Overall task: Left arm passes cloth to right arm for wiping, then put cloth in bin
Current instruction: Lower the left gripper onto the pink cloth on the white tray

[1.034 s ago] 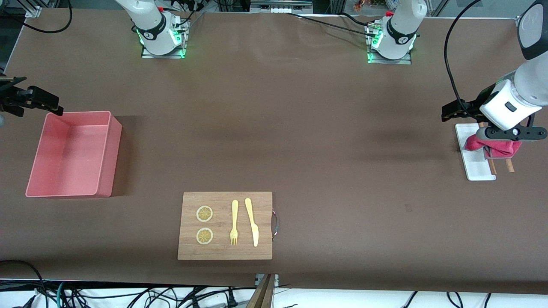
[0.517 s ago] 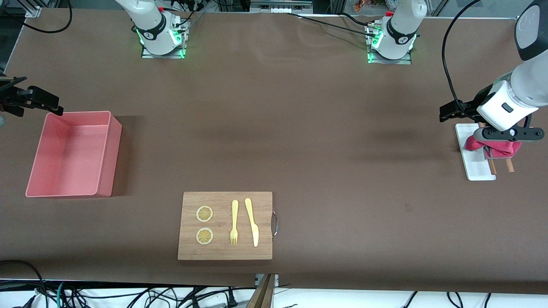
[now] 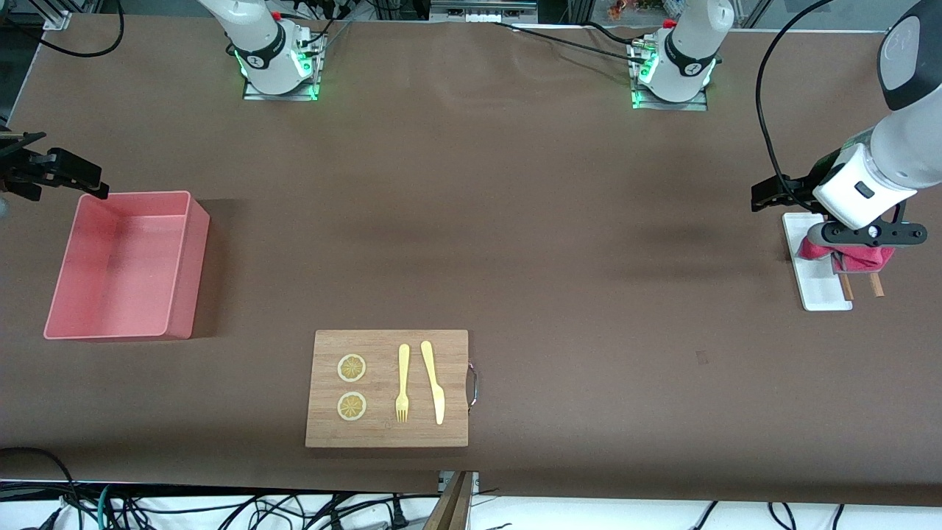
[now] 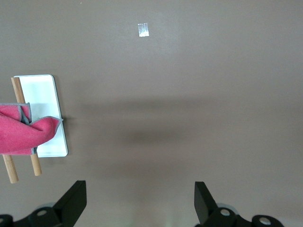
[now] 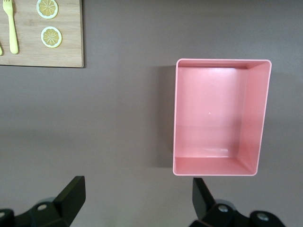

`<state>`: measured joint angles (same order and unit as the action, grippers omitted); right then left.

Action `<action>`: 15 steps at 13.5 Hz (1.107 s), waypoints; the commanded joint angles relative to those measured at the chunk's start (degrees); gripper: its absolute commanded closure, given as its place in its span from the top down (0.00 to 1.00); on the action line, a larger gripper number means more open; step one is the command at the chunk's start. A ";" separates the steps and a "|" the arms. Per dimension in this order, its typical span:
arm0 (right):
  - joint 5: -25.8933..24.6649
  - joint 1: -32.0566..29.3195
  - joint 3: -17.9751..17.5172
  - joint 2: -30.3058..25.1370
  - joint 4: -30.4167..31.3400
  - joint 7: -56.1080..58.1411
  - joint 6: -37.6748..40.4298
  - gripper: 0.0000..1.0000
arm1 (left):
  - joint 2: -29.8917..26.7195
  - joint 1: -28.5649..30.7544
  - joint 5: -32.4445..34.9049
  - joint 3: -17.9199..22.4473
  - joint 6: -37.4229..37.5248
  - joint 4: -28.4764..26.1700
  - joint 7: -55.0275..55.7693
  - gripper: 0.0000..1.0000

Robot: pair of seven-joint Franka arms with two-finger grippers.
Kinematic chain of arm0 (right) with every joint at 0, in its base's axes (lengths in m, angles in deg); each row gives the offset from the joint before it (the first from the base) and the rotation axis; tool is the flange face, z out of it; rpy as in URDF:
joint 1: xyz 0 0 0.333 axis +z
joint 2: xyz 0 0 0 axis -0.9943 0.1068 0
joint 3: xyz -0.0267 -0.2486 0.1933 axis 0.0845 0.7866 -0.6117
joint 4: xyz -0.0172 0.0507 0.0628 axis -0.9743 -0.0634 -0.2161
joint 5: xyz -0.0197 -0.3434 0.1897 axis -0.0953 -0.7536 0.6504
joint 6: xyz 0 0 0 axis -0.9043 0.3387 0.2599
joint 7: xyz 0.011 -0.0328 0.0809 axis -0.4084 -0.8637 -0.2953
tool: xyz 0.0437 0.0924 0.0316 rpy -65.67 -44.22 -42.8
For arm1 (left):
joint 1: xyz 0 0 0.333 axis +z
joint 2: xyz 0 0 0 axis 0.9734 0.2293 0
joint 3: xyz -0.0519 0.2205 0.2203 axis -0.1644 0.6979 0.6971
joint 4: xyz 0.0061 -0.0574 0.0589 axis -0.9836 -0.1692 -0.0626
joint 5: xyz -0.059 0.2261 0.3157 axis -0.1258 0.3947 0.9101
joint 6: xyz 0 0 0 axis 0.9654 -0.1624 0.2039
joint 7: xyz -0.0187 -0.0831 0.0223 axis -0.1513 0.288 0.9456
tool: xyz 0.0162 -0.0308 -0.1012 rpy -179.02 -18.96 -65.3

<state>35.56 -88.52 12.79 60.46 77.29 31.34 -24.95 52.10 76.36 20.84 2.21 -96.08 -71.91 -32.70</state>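
Left gripper has drifted above cloth, jaws wide; right gripper's motionless, also open.

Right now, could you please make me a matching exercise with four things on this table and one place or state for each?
Things:
1. cloth
2. bin
3. fork
4. left gripper

Places or states:
A. empty, at the right arm's end of the table
B. on the wooden board, beside the knife
C. open, holding nothing
D. draped over two wooden sticks on the white tray

Pairs: 1-D, 2-A, 3-B, 4-C
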 commanded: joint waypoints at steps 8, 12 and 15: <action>0.72 -0.63 -0.36 -0.35 0.41 0.12 -0.42 1.00 | 0.65 0.56 0.04 0.69 -0.36 -0.66 0.60 1.00; 0.81 -0.63 -0.45 -0.35 0.41 0.12 -0.42 1.00 | 0.91 0.47 0.13 0.69 -0.09 -0.66 -0.28 1.00; 0.81 -0.63 -0.36 -0.35 0.41 0.12 -0.42 1.00 | 4.15 4.32 4.60 0.69 -0.53 -0.40 -5.52 1.00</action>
<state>35.56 -88.52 12.79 60.47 77.29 31.34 -24.95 53.97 77.57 23.11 2.92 -96.10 -72.44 -33.45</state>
